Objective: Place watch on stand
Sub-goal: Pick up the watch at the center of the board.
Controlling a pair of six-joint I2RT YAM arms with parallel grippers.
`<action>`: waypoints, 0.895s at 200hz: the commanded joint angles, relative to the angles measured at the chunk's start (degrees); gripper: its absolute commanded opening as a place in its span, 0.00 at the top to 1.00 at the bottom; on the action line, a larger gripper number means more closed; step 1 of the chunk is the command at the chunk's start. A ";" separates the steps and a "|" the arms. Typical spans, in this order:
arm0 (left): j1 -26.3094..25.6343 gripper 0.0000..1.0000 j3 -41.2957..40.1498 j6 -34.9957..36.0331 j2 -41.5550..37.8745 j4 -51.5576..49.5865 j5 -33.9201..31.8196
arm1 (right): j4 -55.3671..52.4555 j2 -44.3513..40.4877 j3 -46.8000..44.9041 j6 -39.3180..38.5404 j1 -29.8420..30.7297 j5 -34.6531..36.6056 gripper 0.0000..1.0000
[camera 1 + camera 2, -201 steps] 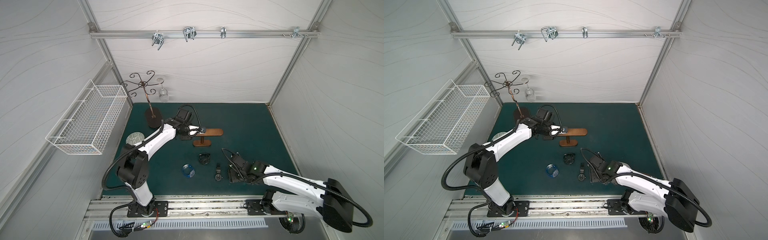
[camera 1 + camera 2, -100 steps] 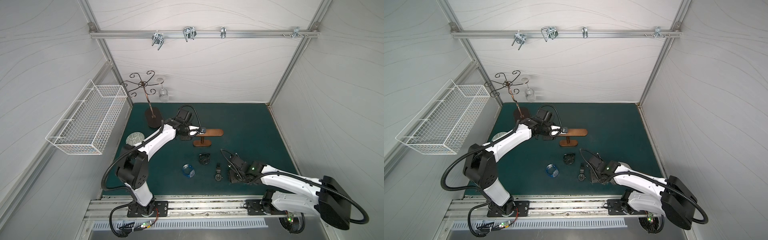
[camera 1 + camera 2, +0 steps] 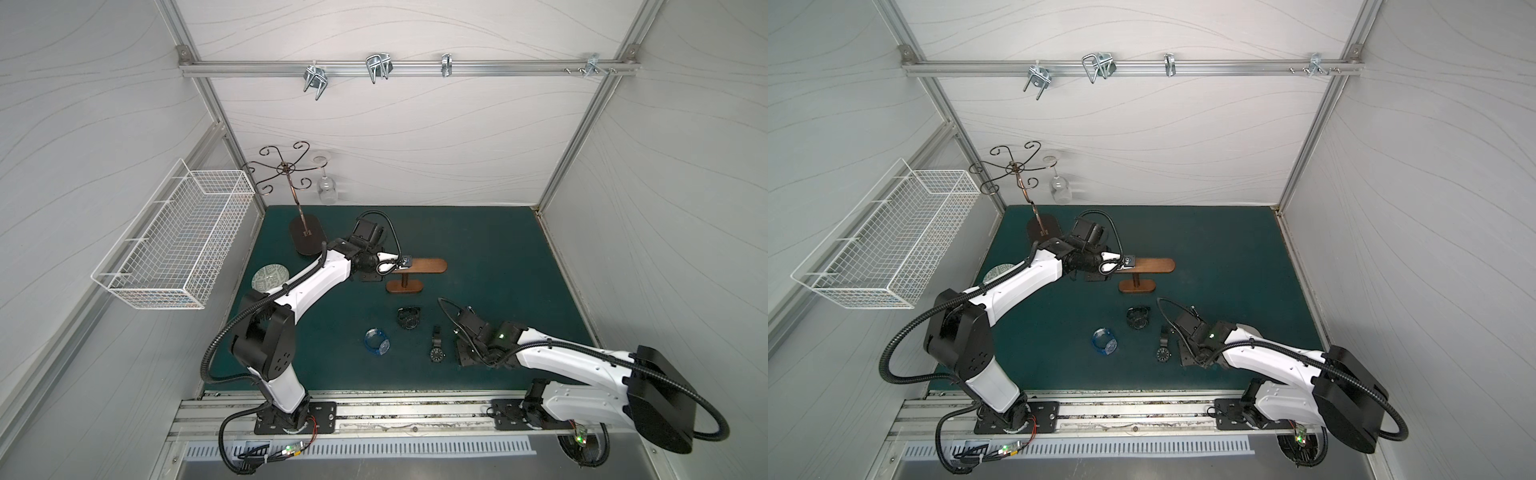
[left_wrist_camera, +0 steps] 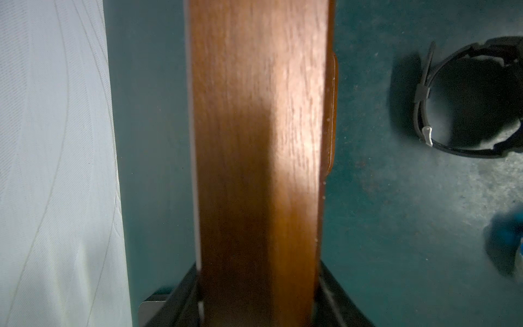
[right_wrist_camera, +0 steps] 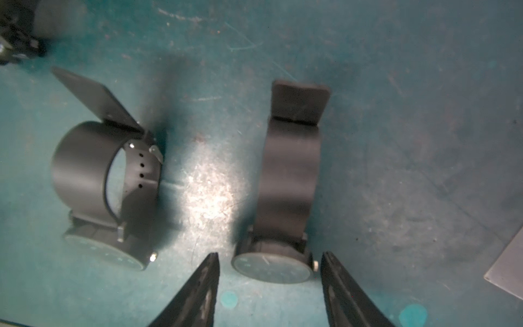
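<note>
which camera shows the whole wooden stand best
Both top views: the stand shows whole there, crossbar, post and oval base, with the left gripper on one end. The left wrist view shows only the crossbar, close and blurred. The right wrist view misses it.

A wooden stand (image 4: pixel 254 141) is seen clasped between the left gripper's dark fingers (image 4: pixel 181 297). A black watch (image 4: pixel 467 99) and a blurred blue thing (image 4: pixel 506 235) are laid on the green mat (image 4: pixel 382 226).

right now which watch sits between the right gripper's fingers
The black watch with the arched strap, face between the fingers; the buckled looped one lies outside.
</note>
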 commanded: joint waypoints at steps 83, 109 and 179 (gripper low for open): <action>-0.65 0.47 -1.25 1.80 0.23 -3.86 1.95 | 1.30 2.12 1.01 -0.78 0.29 0.68 0.46; -0.66 0.47 -1.25 1.79 0.31 -3.96 1.83 | 1.58 2.92 1.28 -1.13 0.29 0.76 0.46; -0.62 0.47 -1.34 1.88 0.50 -3.94 2.15 | 1.76 2.63 1.33 -1.55 0.28 1.46 0.49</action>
